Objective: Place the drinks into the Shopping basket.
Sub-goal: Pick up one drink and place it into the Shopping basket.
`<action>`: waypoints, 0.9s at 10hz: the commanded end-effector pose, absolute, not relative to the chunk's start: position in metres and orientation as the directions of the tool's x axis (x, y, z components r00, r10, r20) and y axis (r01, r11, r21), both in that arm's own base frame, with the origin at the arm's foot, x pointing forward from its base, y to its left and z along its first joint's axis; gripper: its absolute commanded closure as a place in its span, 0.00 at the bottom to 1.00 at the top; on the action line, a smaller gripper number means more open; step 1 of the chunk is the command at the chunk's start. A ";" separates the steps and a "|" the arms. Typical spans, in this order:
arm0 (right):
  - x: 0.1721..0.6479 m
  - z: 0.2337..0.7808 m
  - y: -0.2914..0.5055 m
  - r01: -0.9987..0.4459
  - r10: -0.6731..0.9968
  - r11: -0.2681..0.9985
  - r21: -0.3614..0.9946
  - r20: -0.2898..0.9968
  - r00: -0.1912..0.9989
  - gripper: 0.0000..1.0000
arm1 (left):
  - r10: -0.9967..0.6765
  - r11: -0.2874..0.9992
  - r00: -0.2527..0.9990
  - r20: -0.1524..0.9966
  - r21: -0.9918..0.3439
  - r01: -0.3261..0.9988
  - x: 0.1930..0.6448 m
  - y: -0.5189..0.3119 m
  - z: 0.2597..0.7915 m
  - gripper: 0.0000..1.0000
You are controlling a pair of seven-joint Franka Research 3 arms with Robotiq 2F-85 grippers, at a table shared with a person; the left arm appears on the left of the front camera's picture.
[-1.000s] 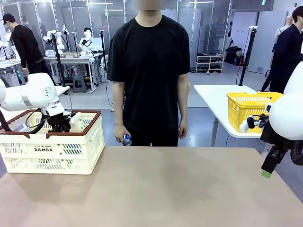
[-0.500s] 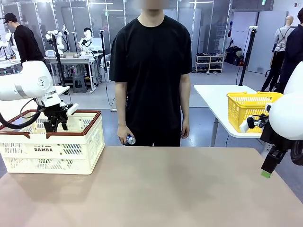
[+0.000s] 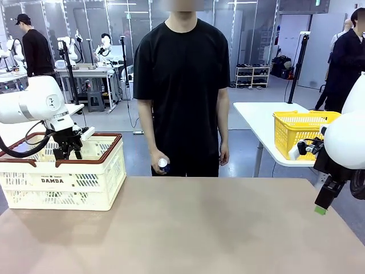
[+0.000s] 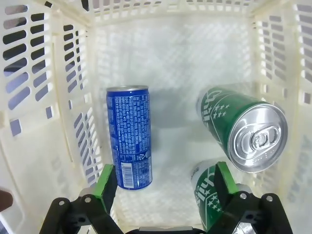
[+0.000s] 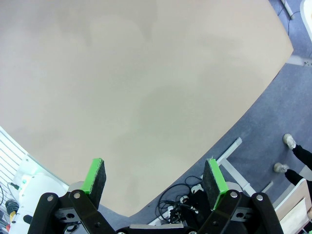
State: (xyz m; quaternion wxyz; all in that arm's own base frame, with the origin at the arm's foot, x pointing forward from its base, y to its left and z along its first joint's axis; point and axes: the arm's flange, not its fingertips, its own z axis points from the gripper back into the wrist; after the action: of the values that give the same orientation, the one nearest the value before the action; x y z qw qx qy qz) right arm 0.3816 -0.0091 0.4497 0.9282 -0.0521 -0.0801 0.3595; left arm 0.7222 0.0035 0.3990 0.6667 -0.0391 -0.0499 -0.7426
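The cream Shopping basket with a brown rim stands at the table's left. My left gripper hangs open inside it, pointing down. In the left wrist view the open left gripper looks into the basket, where three drinks lie: a blue can and two green cans, none between the fingers. The person at the far side holds another can in one hand, its silver top toward me. My right gripper hangs open off the table's right edge; its wrist view has the open gripper over bare tabletop.
A yellow mesh basket sits on a white side table at the back right. The brown tabletop is bare from the basket to the right edge. Under the right gripper the table corner gives way to floor and cables.
My left gripper has lifted a little inside the basket. The person's hand has brought the can a little toward the middle. The right arm has stayed still.
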 end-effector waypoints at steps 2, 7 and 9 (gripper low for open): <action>0.381 0.450 -0.007 -0.649 0.666 0.745 -0.155 0.113 0.737 0.00 | -0.986 -0.106 -0.109 0.126 0.029 0.994 0.725 0.003 0.401 0.00; 0.381 0.450 -0.007 -0.649 0.666 0.745 -0.155 0.113 0.737 0.00 | -0.985 -0.131 -0.134 0.105 0.035 0.991 0.721 0.005 0.414 0.00; 0.381 0.450 -0.007 -0.649 0.666 0.745 -0.155 0.113 0.737 0.00 | -0.986 -0.155 -0.157 0.055 0.040 0.987 0.707 0.003 0.442 0.00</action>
State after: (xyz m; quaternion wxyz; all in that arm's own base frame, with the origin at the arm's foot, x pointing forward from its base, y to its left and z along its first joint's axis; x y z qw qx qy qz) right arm 0.3816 -0.0090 0.4497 0.9282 -0.0521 -0.0800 0.3595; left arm 0.7194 0.0035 0.4281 0.6604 -0.0180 -0.0500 -0.7490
